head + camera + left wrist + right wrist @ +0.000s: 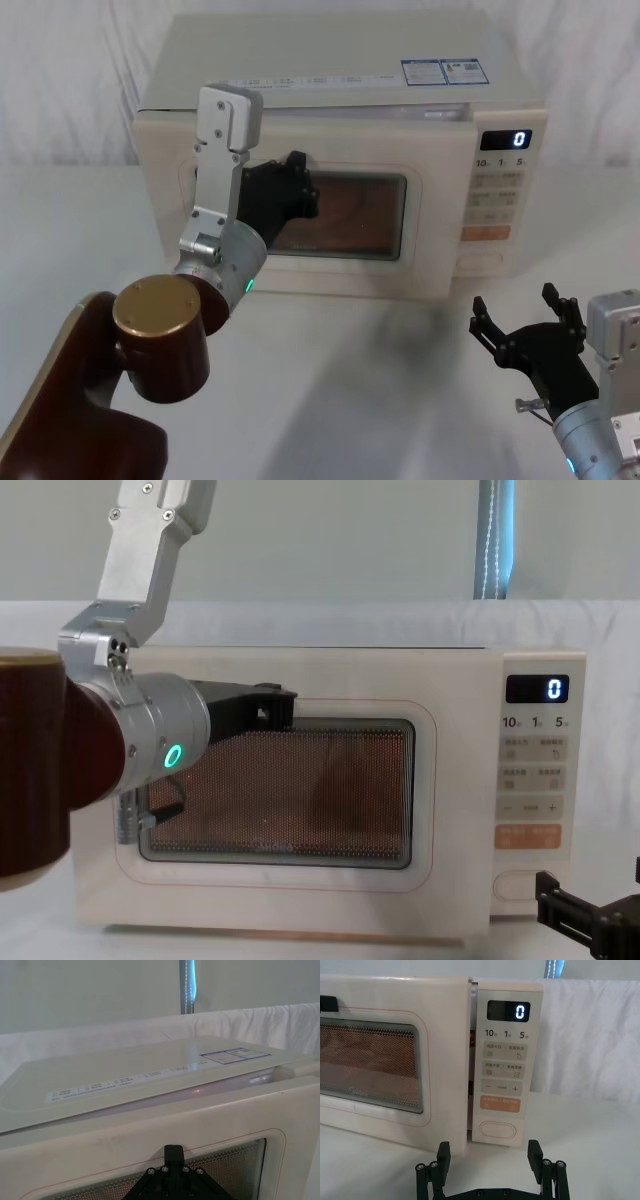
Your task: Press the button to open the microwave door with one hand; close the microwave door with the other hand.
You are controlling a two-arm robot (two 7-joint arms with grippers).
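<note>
We see the left gripper (296, 190) pressed flat against the microwave door (350, 170), which stands slightly ajar (cream, dark mesh window); its finger spread we cannot tell. The right gripper (489, 1157), fingers wide, hovers below the button (497, 1130).
</note>
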